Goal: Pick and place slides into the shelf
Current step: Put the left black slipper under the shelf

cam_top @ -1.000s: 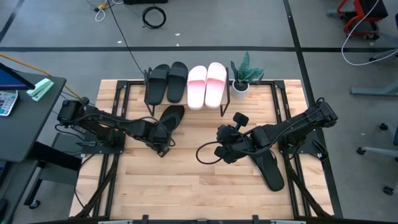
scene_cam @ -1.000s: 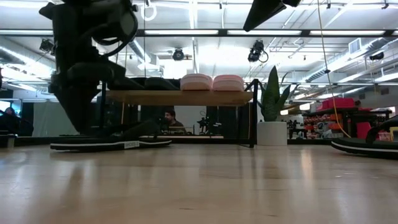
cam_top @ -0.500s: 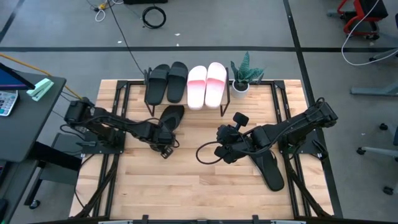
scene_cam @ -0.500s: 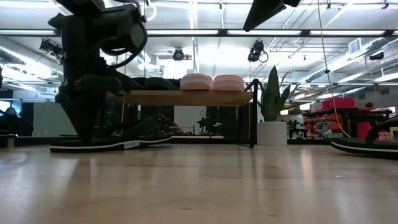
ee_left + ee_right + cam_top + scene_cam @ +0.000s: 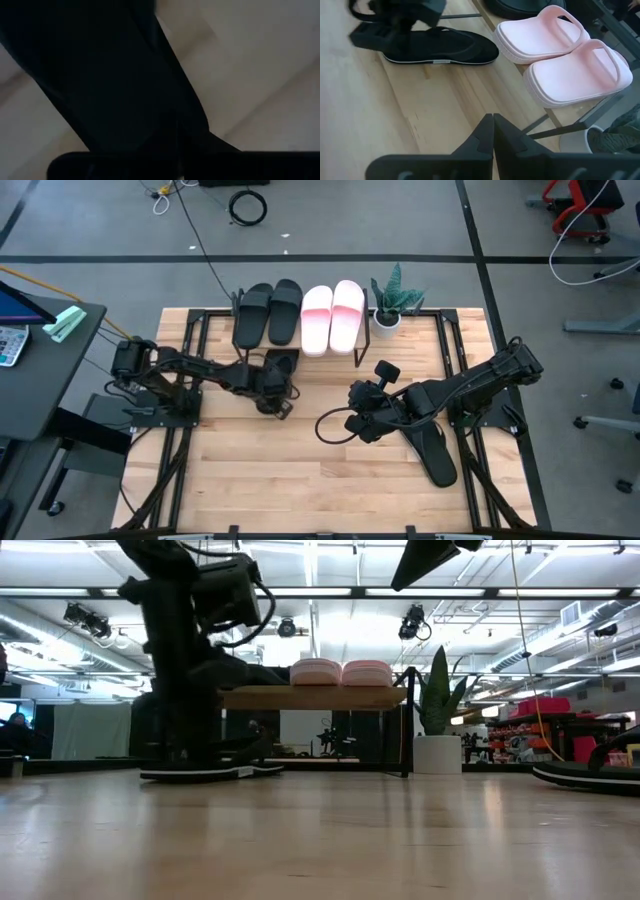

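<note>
- My left pincer point(image 5: 272, 388) is sitting low over the thin black slide point(image 5: 281, 366) on the bench point(image 5: 300, 470), just in front of the shelf point(image 5: 300, 340), approx 10 o'clock from bench centre.
- The left fingers are together; the left wrist view is giving only a dark shape filling most of the pic w/ pale wood behind.
- In the low view my left arm is standing as a dark column over that thin slide point(image 5: 200, 773), which is lying flat on the wood.
- My right pincer point(image 5: 362, 402) is waiting near bench centre, toward 3 o'clock; in the right wrist view its fingers point(image 5: 487, 137) are pressing together, holding nothing.
- 2nd thin black slide point(image 5: 432, 448) is lying flat on the bench at approx 4 o'clock, partly under my right arm; low view is showing its edge point(image 5: 590, 775) at the far right.
- Shelf top is carrying 4 slides side by side: two black slides point(image 5: 268, 312) toward 11 o'clock, two pale pink slides point(image 5: 332, 315) at 12 o'clock.
- Right wrist view is showing the pink pair point(image 5: 565, 55) on the shelf board, w/ the thin black slide point(image 5: 440, 47) on the bench beside it and my left arm's dark parts over its far end.
- Small potted plant point(image 5: 390, 302) in a white pot is standing on the bench just beside the shelf, toward 1 o'clock.
</note>
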`<state>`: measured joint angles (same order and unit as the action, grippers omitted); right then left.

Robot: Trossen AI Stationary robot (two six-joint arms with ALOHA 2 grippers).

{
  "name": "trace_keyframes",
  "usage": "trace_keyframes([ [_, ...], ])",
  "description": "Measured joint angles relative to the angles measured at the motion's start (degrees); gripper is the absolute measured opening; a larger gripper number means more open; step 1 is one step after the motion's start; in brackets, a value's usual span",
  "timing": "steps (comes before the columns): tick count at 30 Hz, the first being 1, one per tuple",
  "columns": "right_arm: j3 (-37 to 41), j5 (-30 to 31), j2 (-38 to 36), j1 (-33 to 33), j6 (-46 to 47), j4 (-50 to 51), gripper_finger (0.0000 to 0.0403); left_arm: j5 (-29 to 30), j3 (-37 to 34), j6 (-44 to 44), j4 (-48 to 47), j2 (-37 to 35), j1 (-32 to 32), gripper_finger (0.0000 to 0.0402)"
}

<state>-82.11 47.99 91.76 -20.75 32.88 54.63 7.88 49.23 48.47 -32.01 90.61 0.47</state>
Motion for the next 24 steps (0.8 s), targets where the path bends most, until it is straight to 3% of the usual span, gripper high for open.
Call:
trace_keyframes([
  [8, -0.02, 0.0, -0.02, -0.04, 0.0, 0.0, 0.0008, 1.38, 0.0, -3.88, -0.5, -0.04, 7.97, 0.0002],
  [14, 0.0, 0.0, -0.01, -0.04, 0.0, 0.02, 0.0006, 1.36, 0.0, -5.77, -0.47, -0.11, 10.44, 0.0004],
  [24, 0.0, 0.0, -0.02, -0.04, 0.0, 0.01, 0.0006, 1.09, 1.45, -4.68, -3.36, -0.22, 0.73, 0.0002],
])
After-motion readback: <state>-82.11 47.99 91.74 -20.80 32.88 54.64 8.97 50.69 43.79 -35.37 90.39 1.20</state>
